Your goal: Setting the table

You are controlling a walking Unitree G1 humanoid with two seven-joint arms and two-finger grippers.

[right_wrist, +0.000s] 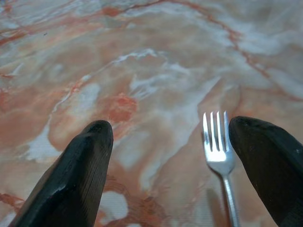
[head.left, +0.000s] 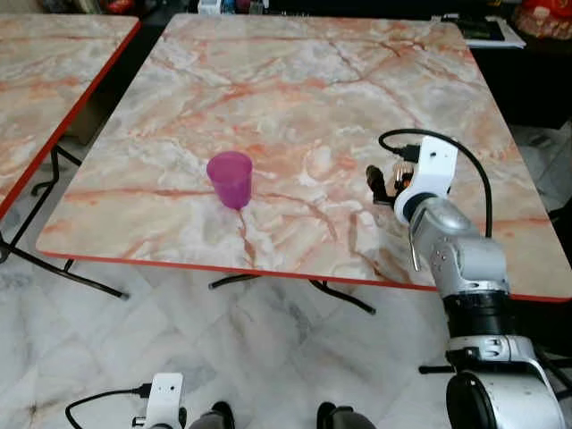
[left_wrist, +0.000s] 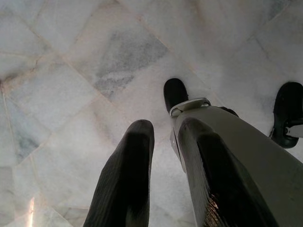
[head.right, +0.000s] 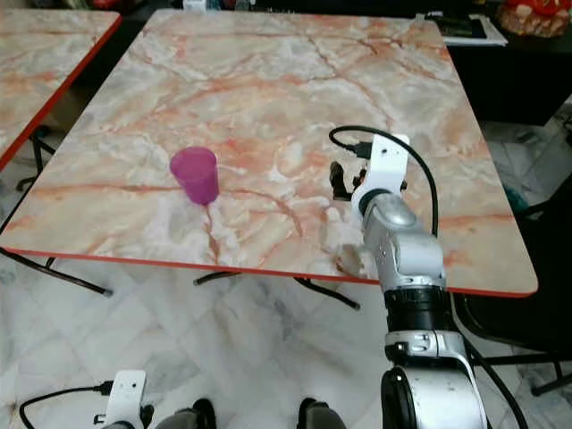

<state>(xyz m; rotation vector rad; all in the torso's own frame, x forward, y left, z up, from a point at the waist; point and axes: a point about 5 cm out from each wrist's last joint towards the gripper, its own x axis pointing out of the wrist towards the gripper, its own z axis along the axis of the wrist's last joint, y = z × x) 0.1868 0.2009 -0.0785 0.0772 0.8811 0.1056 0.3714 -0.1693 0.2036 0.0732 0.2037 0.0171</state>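
**One cup, one fork, two tabletops**

Two black feet stand on the marble floor [left_wrist: 71, 71] at the bottom of the head views, and the left hand [left_wrist: 163, 137] hangs low beside them at lower left; its wrist view shows its two fingers close together with only a narrow gap, gripping nothing.

One tabletop [head.left: 295, 98] of pink-veined marble with a red edge lies ahead. One purple cup [head.left: 231, 179] stands upright left of centre on it, near the front edge. The right hand [head.left: 380, 183] reaches over the tabletop right of centre, well apart from the cup.

One fork [right_wrist: 217, 151] lies on the marble between the right hand's widely spread fingers [right_wrist: 75, 175], close to one of them, ungripped; this shows clearly in the right wrist view.

Part of a second tabletop [head.left: 45, 80] shows at upper left.
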